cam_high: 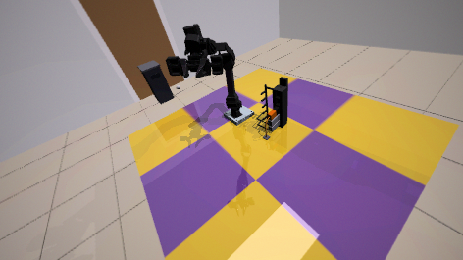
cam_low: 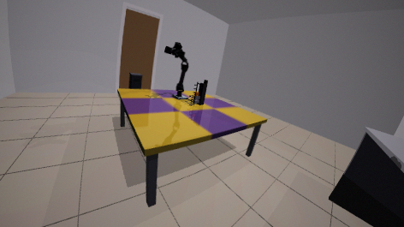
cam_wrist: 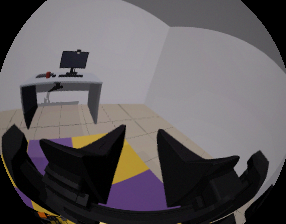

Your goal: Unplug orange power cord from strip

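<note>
My gripper is raised high over the table, well away from the objects on it. In the wrist view its two black fingers stand apart with nothing between them. A small orange thing sits beside a tall black upright; some orange also shows at the lower left edge of the wrist view. It is too small to tell plug from cord, or whether it is plugged in. I cannot pick out the power strip for certain among the dark and grey parts there.
The black upright and a thin black stand with prongs are close to the arm's base on the yellow and purple table. In the wrist view a desk with a monitor is far off.
</note>
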Controlling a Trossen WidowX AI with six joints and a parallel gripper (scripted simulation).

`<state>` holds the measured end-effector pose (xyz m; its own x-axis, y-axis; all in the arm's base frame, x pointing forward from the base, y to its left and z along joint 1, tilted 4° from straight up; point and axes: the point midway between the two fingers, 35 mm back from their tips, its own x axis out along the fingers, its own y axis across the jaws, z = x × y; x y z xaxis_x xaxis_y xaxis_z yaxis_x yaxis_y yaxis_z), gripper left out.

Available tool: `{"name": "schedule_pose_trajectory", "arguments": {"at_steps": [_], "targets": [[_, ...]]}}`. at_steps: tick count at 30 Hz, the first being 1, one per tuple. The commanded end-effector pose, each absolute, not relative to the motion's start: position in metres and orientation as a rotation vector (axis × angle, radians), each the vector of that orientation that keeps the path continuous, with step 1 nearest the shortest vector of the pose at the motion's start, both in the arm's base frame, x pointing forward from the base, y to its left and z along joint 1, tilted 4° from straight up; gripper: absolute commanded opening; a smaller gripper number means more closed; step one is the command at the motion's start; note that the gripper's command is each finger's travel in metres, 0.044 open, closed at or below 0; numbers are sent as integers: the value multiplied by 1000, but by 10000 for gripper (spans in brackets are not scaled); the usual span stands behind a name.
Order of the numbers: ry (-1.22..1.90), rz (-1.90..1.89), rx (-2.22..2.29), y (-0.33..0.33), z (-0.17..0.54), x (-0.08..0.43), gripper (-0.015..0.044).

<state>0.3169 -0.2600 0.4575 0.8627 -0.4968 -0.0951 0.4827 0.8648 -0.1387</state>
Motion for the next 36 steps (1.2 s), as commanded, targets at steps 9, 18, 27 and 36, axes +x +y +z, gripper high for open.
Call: {"name": "schedule_pose_trajectory", "arguments": {"at_steps": [9,18,27,36], "targets": [[551,-367,514,-152,311,380,160],[932,-432,800,-57,225,365,160],[1343,-863,1016,27,151,294,160],[1392,-982,1022,38,142,278,160]]}}
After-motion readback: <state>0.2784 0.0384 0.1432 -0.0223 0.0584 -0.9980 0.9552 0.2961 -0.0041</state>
